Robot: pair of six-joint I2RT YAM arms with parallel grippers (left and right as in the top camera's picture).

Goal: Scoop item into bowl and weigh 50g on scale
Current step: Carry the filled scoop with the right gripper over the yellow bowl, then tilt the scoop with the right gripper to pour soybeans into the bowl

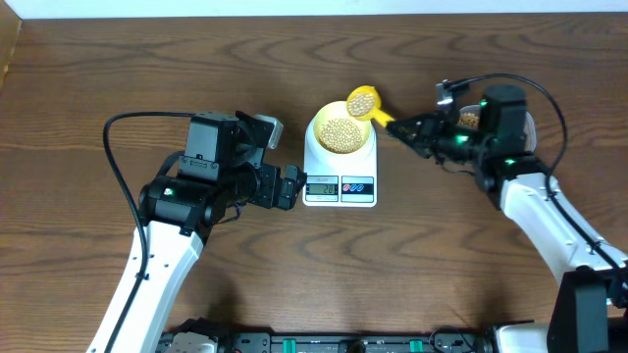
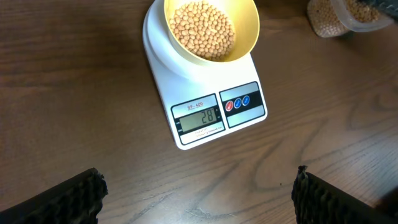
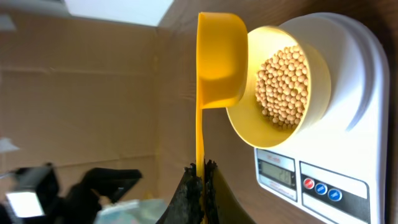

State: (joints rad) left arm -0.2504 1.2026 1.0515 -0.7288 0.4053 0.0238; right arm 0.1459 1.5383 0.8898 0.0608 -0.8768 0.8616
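The white scale (image 1: 340,176) sits mid-table with the pale yellow bowl (image 1: 340,133) on it, holding many tan beans (image 1: 340,134). In the left wrist view the scale (image 2: 205,93) reads about 28 under the bowl (image 2: 211,28). My right gripper (image 1: 404,128) is shut on the handle of a bright yellow scoop (image 1: 364,102), whose cup hangs at the bowl's far right rim. The right wrist view shows the scoop (image 3: 217,62) beside the bowl (image 3: 280,81), fingers (image 3: 200,171) clamped on the handle. My left gripper (image 1: 290,186) is open and empty, just left of the scale.
A clear plastic tub of beans (image 1: 471,120) sits behind the right wrist; it also shows in the left wrist view (image 2: 348,15). Black cables trail from both arms. The table's near edge carries the arm bases.
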